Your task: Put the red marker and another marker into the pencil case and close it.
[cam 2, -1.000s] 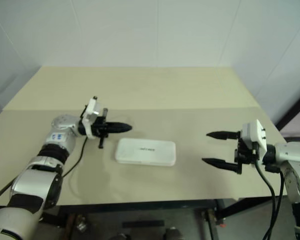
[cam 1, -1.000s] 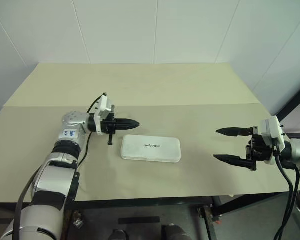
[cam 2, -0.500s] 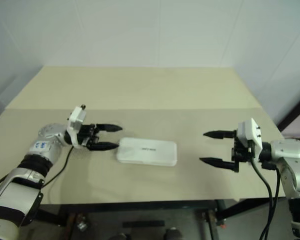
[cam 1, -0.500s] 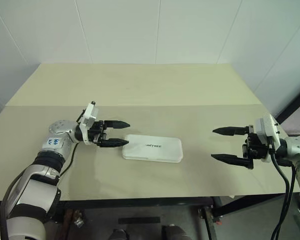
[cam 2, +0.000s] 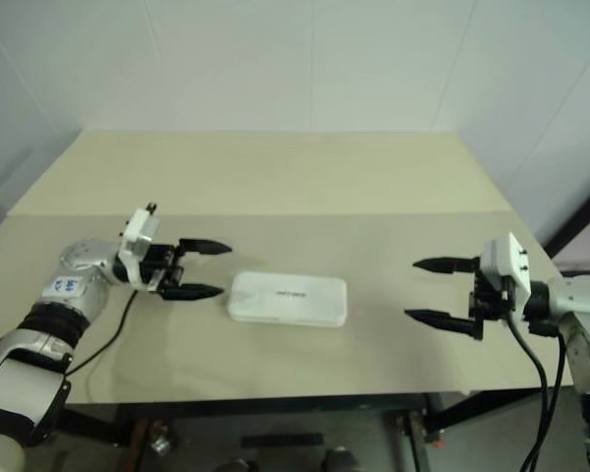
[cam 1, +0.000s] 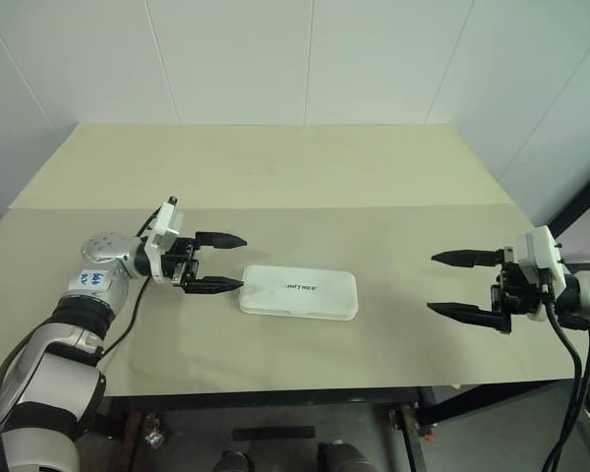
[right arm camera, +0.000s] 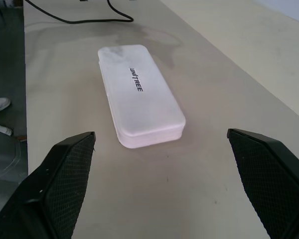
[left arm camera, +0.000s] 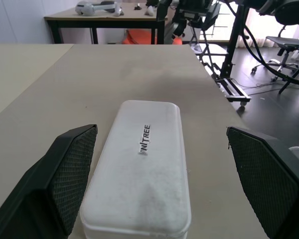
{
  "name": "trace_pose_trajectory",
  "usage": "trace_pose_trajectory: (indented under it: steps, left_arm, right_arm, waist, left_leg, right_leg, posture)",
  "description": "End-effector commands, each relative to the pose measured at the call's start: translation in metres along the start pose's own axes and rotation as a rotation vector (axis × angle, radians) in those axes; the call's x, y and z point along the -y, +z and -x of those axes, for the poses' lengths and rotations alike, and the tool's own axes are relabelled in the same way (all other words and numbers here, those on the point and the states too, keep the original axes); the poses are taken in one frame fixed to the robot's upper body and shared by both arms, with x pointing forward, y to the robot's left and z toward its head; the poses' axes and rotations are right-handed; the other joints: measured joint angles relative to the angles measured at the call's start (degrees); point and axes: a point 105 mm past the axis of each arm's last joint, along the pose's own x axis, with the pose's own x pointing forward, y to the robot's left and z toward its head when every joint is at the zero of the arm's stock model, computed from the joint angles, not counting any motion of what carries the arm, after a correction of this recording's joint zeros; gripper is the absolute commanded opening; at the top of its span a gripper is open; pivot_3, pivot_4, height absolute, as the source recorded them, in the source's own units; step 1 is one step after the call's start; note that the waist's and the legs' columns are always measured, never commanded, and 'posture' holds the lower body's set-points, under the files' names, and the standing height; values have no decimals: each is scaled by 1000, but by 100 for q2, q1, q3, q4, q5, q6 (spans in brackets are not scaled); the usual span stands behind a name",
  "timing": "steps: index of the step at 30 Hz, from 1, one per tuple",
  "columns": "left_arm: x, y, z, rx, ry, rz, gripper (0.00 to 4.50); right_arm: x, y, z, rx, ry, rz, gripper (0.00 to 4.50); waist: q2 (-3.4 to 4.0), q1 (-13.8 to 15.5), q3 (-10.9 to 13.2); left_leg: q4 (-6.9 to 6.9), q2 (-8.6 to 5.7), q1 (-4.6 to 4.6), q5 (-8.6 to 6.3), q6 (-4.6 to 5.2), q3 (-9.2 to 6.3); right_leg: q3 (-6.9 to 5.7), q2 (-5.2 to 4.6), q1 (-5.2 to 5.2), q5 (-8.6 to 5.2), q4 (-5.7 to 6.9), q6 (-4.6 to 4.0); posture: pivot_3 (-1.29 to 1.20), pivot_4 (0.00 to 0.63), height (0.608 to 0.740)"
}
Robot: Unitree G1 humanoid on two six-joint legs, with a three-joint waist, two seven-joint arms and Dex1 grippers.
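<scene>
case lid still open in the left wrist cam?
No, the pencil case lies flat on the table with its lid down and the lettering facing up, between the open left gripper's fingers.

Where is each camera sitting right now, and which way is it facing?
Head eyes: look forward and down on the table; left gripper and right gripper flank the closed pencil case.
Left wrist: looks along the case's length between its fingers.
Right wrist: faces the case from the opposite end.
All share the case.
</scene>
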Motion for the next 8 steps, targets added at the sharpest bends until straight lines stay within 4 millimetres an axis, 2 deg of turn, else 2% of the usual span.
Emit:
trace_pose_trajectory:
  steps: [1, 8]
  left_arm:
    - [10, 8, 4, -3, -106, -47, 4456]
    - [3, 20, 9, -6, -88, -55, 4456]
  right_arm:
    - [-2, 14, 4, 20, -21, 47, 4500]
    - [-12, 15, -13, 93, -40, 44, 4500]
  waist:
    - [0, 5, 0]
    - [0, -1, 0]
  left_leg:
    - [2, 0, 0, 0, 0, 0]
    - [4, -2, 0, 0, 0, 2]
  right_leg:
    - [-1, 1, 0, 0, 1, 0]
    - [1, 2, 1, 0, 1, 0]
  posture:
    - [0, 150, 740]
    - [0, 150, 740]
